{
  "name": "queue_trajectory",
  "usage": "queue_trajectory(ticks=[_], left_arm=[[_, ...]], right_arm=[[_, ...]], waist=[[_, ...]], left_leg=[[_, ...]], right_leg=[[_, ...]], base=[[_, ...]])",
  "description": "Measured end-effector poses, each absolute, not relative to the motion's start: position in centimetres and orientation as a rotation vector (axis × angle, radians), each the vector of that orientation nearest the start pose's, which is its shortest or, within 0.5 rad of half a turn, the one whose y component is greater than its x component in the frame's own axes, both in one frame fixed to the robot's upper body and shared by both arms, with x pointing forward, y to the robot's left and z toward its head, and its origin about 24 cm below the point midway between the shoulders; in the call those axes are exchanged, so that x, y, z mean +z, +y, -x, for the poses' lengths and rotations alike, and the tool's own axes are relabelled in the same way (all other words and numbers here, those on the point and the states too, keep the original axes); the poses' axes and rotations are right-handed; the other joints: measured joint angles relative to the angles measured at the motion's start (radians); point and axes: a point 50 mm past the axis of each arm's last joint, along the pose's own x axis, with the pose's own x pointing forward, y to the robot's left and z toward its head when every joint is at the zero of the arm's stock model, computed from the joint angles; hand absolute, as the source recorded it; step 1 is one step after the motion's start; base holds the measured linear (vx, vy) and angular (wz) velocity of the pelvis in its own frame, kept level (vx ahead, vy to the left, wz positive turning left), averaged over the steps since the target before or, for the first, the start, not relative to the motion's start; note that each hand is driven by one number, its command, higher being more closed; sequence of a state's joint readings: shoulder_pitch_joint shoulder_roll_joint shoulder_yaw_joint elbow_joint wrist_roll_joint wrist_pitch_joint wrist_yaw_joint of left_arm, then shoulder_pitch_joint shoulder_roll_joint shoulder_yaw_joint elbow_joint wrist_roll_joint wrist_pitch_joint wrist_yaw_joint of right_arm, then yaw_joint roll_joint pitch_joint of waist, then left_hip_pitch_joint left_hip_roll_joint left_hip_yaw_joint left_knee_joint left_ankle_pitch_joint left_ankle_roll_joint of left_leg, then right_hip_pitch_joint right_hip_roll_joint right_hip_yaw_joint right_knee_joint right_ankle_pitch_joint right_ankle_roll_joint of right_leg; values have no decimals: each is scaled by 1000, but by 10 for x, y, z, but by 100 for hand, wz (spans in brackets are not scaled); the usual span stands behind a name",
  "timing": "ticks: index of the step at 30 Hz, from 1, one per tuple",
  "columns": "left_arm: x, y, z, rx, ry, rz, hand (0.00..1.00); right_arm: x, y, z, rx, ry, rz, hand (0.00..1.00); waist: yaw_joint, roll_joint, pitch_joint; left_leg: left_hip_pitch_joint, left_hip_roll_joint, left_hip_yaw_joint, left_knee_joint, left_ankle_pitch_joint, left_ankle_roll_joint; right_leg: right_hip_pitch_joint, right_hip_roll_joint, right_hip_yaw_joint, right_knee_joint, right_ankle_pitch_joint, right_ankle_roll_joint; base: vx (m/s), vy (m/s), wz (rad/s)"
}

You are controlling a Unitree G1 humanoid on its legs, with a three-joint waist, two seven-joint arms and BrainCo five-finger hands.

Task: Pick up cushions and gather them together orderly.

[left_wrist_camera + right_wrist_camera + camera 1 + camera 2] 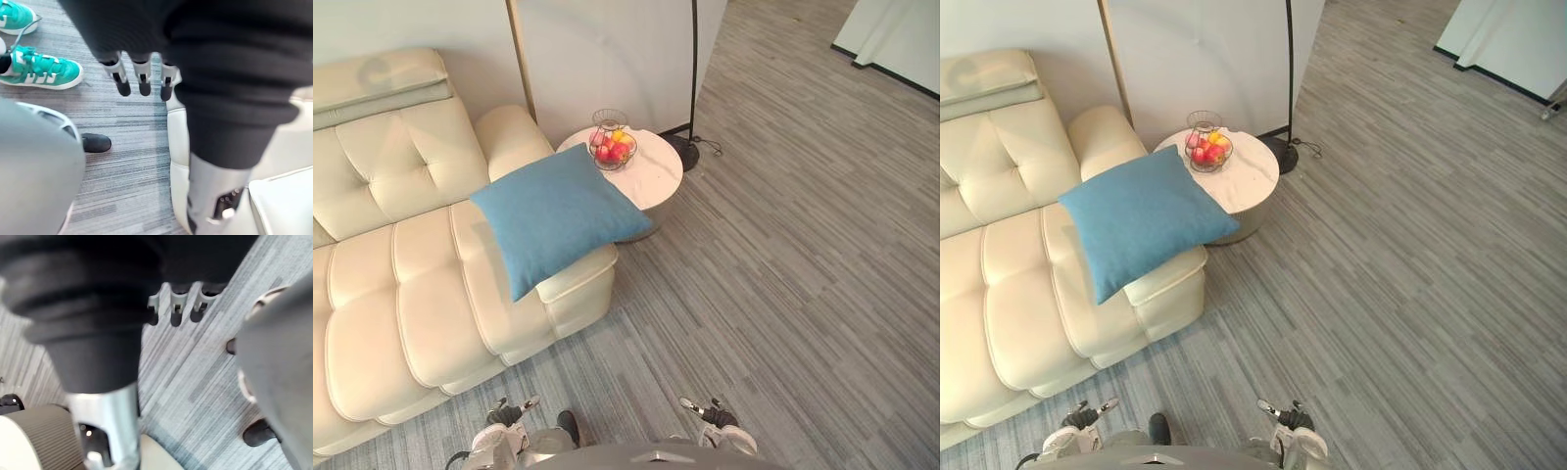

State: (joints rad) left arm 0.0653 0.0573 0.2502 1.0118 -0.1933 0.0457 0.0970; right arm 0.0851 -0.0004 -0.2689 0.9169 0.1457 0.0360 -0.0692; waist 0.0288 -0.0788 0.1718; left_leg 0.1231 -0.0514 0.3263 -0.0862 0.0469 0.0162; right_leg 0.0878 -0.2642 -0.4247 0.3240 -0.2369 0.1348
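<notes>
Cushion, one, blue, lies tilted on end of one cream sofa, one corner reaching over edge of round white worktop. One wire basket of fruit stands on worktop. One black lamp base sits on grey floor just beside worktop. Two robot hands hang low, well apart from cushion: left hand with fingers straight, empty; right hand with fingers relaxed, empty. Two green shoes of person stand near left hand.

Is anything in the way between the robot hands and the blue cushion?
Nothing visible: bare floor lies between the left robot hand, the right robot hand and the cushion on the sofa's end.
</notes>
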Motion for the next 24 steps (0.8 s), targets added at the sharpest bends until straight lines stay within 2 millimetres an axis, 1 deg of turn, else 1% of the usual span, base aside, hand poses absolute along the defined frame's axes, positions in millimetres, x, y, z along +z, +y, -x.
queue_trajectory(ticks=[1, 2, 3, 4, 5, 6, 7, 8, 10, 11, 12, 13, 14, 15, 16, 17, 18, 19, 20, 22, 24], left_arm=[[-159, 206, -99, 442, 1097, 194, 0], [-159, 205, -98, 437, 1101, 190, 0], [-160, 205, -97, 438, 1105, 190, 0], [-160, 206, -95, 441, 1108, 186, 0], [-159, 207, -96, 443, 1106, 183, 0], [-159, 209, -97, 448, 1101, 182, 0], [-159, 210, -97, 451, 1098, 186, 0], [-159, 209, -97, 461, 1096, 200, 0], [-159, 208, -97, 478, 1095, 219, 0], [-159, 208, -97, 482, 1095, 224, 0], [-159, 207, -97, 489, 1093, 235, 0], [-159, 207, -97, 503, 1090, 250, 0], [-159, 206, -97, 510, 1083, 258, 0], [-158, 208, -97, 513, 1076, 256, 0], [-158, 207, -98, 514, 1073, 258, 0], [-161, 199, -93, 514, 1090, 285, 0], [-162, 194, -91, 517, 1096, 303, 0], [-162, 192, -90, 518, 1099, 311, 0], [-163, 188, -88, 523, 1105, 326, 0], [-163, 187, -88, 522, 1105, 329, 0], [-163, 188, -88, 523, 1104, 327, 0]], right_arm=[[-152, -194, -113, -373, 1020, -186, 0], [-151, -193, -117, -357, 1009, -174, 0], [-150, -194, -119, -349, 1002, -162, 0], [-149, -193, -122, -338, 992, -154, 0], [-149, -191, -123, -325, 990, -150, 0], [-150, -187, -122, -319, 995, -158, 0], [-150, -185, -121, -319, 998, -163, 0], [-150, -186, -122, -317, 996, -162, 0], [-148, -187, -124, -319, 980, -159, 0], [-147, -187, -125, -319, 972, -159, 0], [-147, -186, -123, -321, 969, -163, 0], [-146, -187, -122, -324, 963, -163, 0], [-146, -187, -119, -326, 963, -163, 0], [-148, -182, -115, -323, 975, -174, 0], [-148, -181, -115, -324, 975, -179, 0], [-147, -189, -115, -324, 969, -151, 0], [-146, -194, -114, -326, 968, -135, 0], [-146, -196, -113, -324, 969, -126, 0], [-146, -198, -113, -321, 970, -112, 0], [-146, -197, -112, -318, 974, -110, 0], [-147, -195, -111, -316, 980, -114, 0]], waist=[[-1, -1, 0], [-6, 7, 3], [-13, 13, 3], [-23, 42, 6], [-27, 34, 10], [-26, 22, 10], [-24, 17, 10], [-22, 19, 11], [-26, 26, 13], [-29, 27, 14], [-31, 27, 14], [-24, 26, 14], [-13, 22, 11], [-2, 4, 0], [3, 3, -2], [2, 26, -15], [2, 48, -21], [1, 58, -25], [-2, 74, -31], [2, 73, -32], [5, 68, -36]], left_leg=[[8, -17, -8, -1, -15, 16], [13, -19, -24, -1, -18, 21], [15, -12, -33, -1, -18, 22], [17, 11, -57, 0, -18, 23], [15, 26, -82, -1, -18, 23], [14, 35, -103, 0, -18, 22], [14, 40, -114, 0, -18, 22], [13, 49, -137, 1, -18, 22], [15, 66, -157, 7, -19, 22], [11, 72, -167, 16, -21, 19], [-10, 82, -185, 58, -44, 5], [-30, 84, -195, 112, -78, -7], [-32, 76, -203, 153, -107, -15], [-32, 55, -204, 186, -133, -25], [-29, 52, -203, 200, -142, -30], [-28, 84, -199, 230, -164, -49], [-24, 100, -198, 233, -163, -56], [-18, 107, -198, 231, -163, -58], [-9, 125, -197, 219, -162, -69], [17, 140, -193, 201, -161, -80], [32, 145, -190, 184, -160, -83]], right_leg=[[-1, -18, 12, 64, -1, 3], [-32, -25, 42, 133, 23, -27], [-58, -22, 65, 182, 49, -45], [-86, 13, 124, 191, 40, -62], [-91, 55, 177, 153, 23, -62], [-95, 93, 223, 104, 20, -57], [-100, 115, 254, 76, 20, -57], [-128, 158, 314, 54, 20, -57], [-176, 199, 360, 56, 22, -60], [-188, 206, 361, 53, 27, -65], [-197, 213, 364, 32, 46, -75], [-188, 209, 368, -7, 78, -91], [-168, 193, 370, -37, 99, -94], [-141, 163, 375, -68, 125, -86], [-136, 159, 370, -70, 166, -71], [-116, 173, 335, -69, 148, -77], [-105, 184, 325, -75, 145, -80], [-98, 191, 320, -81, 144, -81], [-75, 206, 306, -100, 147, -83], [-48, 222, 299, -118, 148, -84], [-35, 229, 301, -132, 148, -85]], base=[[-56, 121, 8], [-40, 83, 8], [-23, 88, 26], [7, 39, 48], [30, 17, 68], [53, -44, 65], [103, -92, 59], [97, -84, 40], [97, -90, 29], [95, -106, 39], [77, -132, 47], [114, -190, 53], [163, -244, 45], [183, -231, 32], [195, -221, 35], [184, -199, 27], [179, -182, 25], [184, -176, 12], [147, -128, 11], [150, -120, 4], [101, -50, -5]])
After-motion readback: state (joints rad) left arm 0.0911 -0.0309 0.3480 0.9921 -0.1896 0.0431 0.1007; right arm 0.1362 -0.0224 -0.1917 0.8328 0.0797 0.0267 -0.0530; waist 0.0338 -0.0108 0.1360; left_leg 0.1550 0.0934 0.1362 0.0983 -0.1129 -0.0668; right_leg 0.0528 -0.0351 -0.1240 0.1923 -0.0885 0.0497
